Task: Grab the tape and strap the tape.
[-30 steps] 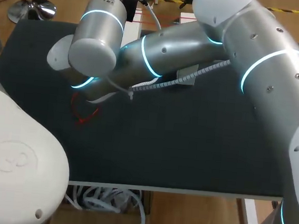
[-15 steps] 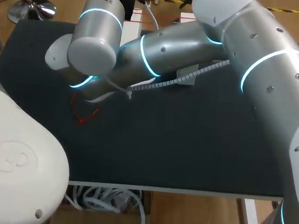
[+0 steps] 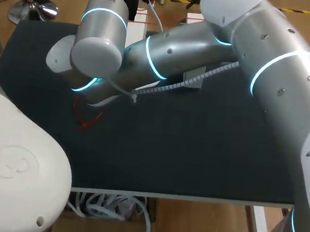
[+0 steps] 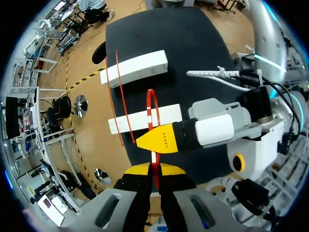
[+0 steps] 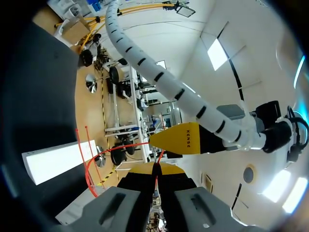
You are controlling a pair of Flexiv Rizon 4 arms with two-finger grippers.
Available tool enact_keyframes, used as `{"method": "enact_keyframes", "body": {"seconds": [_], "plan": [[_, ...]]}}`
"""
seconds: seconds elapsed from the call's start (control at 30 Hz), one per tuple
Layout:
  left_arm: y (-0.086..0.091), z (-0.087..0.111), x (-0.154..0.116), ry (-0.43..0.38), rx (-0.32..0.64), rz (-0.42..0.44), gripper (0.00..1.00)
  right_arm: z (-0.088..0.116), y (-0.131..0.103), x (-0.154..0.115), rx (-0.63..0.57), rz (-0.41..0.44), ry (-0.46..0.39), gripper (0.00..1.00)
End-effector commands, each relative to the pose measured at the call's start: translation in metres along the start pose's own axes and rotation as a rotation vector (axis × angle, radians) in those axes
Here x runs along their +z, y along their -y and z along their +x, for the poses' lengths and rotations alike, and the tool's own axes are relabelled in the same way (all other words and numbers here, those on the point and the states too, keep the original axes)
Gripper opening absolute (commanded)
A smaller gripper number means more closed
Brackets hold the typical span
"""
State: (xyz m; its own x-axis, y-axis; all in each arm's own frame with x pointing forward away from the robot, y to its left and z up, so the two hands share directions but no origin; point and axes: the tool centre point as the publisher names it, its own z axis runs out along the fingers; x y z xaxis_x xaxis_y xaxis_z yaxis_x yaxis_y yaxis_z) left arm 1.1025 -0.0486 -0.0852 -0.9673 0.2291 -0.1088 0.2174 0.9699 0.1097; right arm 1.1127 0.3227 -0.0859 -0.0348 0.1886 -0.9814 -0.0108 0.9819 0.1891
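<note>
The tape is a thin red strap. In the left wrist view my left gripper (image 4: 153,170) is shut on one end of the red tape (image 4: 151,104), which curves ahead over a white block (image 4: 145,118). My right gripper's yellow fingertip (image 4: 161,140) sits just ahead of it on the same strap. In the right wrist view my right gripper (image 5: 155,169) is shut on the red tape (image 5: 89,166), with the left gripper's yellow fingertip (image 5: 181,137) close ahead. In the head view only a red loop of tape (image 3: 86,117) shows on the black table; my right arm (image 3: 166,54) hides both grippers.
A second white block (image 4: 135,67) lies further ahead, and thin red straps run across both blocks. A white ribbed cable hose (image 3: 180,83) hangs from my right arm over the table's middle. The black table top (image 3: 196,147) stretches toward the front edge.
My right arm's elbow has crept very slightly toward the back of the table. Both grippers keep hold of the tape and the red loop lies where it was.
</note>
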Motion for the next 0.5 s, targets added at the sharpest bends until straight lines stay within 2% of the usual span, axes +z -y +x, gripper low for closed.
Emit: {"method": "enact_keyframes", "body": {"seconds": [0.03, 0.5], "plan": [[0.0014, -0.0006, -0.0013, -0.003, 0.000, -0.003, 0.00, -0.0040, -0.0004, -0.0018, -0.001, -0.005, -0.010, 0.00], [0.0014, -0.0006, -0.0013, -0.003, 0.000, -0.003, 0.00, -0.0046, -0.0034, 0.0000, 0.003, -0.044, -0.019, 0.00]]}}
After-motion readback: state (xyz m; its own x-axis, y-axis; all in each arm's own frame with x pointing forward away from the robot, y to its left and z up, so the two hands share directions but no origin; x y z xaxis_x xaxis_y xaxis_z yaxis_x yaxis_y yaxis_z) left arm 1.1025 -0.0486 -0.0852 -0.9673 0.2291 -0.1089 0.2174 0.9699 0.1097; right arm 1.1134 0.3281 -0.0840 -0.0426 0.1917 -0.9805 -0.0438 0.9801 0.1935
